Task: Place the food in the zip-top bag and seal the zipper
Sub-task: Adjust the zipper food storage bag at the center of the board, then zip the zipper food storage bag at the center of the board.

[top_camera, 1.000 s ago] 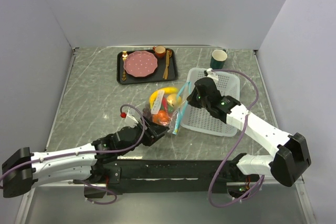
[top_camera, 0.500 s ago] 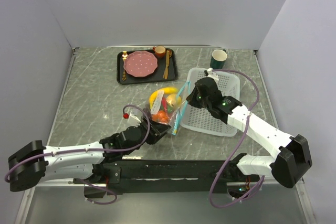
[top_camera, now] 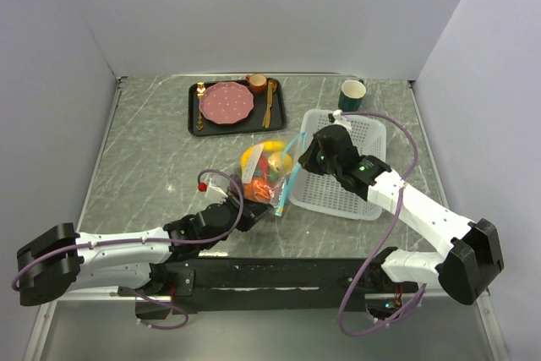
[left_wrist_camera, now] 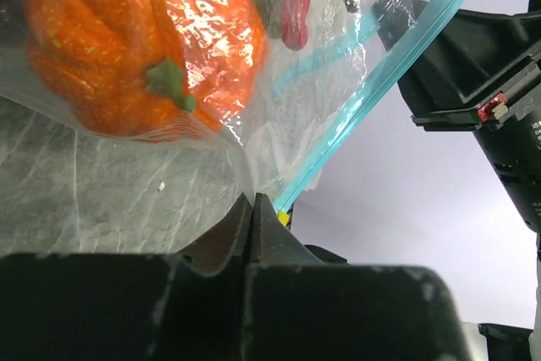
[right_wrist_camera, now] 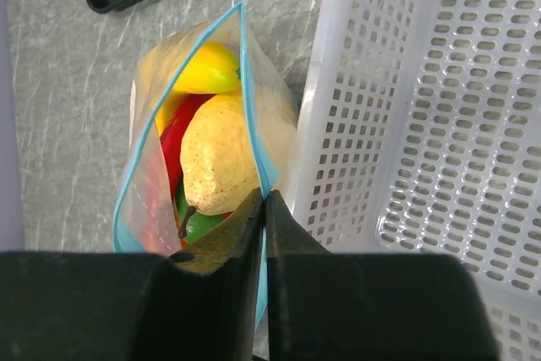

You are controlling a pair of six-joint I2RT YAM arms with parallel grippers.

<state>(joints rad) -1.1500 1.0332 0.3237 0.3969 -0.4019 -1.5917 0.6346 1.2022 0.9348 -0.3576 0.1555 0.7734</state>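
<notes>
The zip-top bag lies between the arms, mouth toward the basket, with the food inside. In the right wrist view a pale yellow fruit, a yellow banana and a red chili show through the gaping mouth. The teal zipper runs into my right gripper, which is shut on it partway along. My left gripper is shut on the bag's near corner, just beside the zipper. An orange fruit presses against the clear film above it.
The white mesh basket touches the bag's right side, under my right arm. A black tray with a pink plate, gold cutlery and an orange cup stands at the back. A dark green cup stands at the back right.
My left gripper has closed on the bag's near corner after reaching slightly forward. The right gripper keeps its hold on the zipper and has barely moved.
</notes>
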